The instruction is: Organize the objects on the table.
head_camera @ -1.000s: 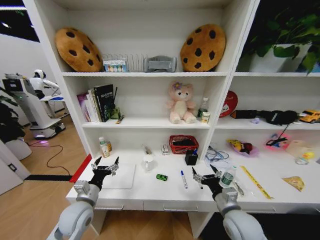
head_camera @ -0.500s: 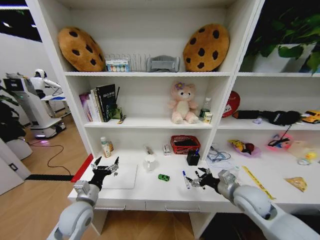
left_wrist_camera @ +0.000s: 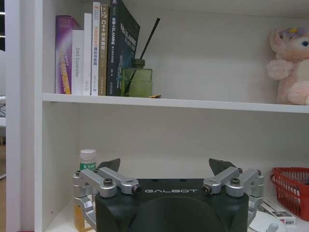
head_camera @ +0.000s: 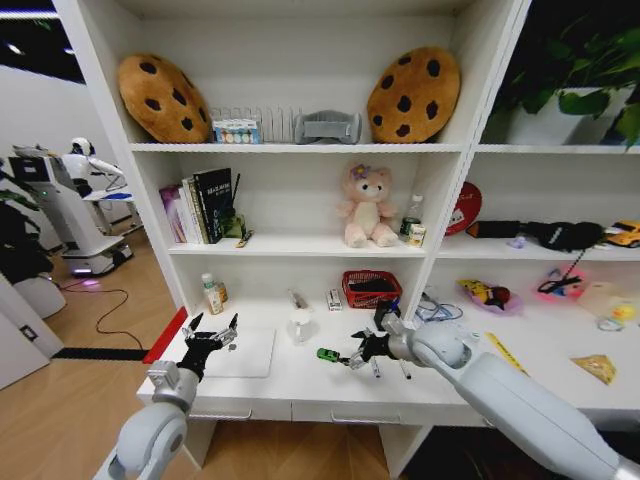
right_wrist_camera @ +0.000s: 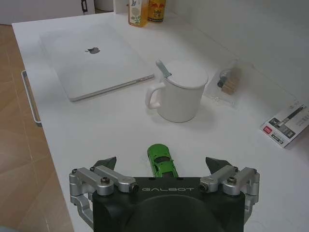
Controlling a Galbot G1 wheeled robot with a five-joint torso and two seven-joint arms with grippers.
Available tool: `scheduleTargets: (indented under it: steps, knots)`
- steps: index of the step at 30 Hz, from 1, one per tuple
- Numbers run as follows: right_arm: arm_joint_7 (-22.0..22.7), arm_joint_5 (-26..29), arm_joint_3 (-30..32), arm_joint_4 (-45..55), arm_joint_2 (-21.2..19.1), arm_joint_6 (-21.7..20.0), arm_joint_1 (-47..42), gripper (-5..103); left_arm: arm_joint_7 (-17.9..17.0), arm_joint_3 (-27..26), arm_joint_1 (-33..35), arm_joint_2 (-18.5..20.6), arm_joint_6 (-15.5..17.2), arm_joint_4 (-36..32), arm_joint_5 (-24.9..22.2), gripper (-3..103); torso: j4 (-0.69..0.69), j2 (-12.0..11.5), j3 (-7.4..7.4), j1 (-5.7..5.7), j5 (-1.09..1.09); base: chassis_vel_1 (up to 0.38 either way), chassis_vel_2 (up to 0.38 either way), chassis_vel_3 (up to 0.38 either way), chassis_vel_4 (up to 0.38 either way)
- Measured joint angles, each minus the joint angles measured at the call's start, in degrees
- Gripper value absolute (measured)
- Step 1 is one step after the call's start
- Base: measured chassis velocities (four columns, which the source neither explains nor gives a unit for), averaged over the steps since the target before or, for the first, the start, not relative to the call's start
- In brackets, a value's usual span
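Here, a tiny shiny green toy car is seen between the spread-apart fingers of the right gripper; the left gripper is held wide apart too.

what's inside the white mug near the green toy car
A spoon handle sticks out from under the lid covering the white mug. The lid hides any contents. The open right gripper hovers by the green toy car.

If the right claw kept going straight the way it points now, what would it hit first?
Most likely the small green toy car, lying on the white table between the open right claw's fingers; beyond it stands the white lidded mug.
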Motion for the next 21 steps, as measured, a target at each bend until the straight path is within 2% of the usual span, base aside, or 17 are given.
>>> scheduleTargets:
  steps: [4, 9, 21]
  knots:
    - [-0.02, -1.98, -1.78, -1.05, 1.11, -0.01, 0.95, 100, 0.00, 0.00, 0.00, 0.00, 0.00, 0.00, 0.00, 100, 0.00, 0.00, 0.00, 0.00, 0.00, 0.000, 0.000, 0.000, 0.000]
    - [-0.36, -7.11, -2.74, -2.79, 2.52, 0.01, -0.51, 100, 0.00, 0.00, 0.00, 0.00, 0.00, 0.00, 0.00, 100, -0.02, 0.00, -0.01, -0.01, 0.01, 0.000, 0.000, 0.000, 0.000]
    - [-3.10, -9.96, -3.38, -7.10, 5.59, 0.17, -0.43, 100, 0.01, 0.00, 0.00, 0.00, 0.00, 0.00, 0.00, 100, 0.00, 0.00, -0.01, 0.00, 0.00, 0.000, 0.000, 0.000, 0.000]
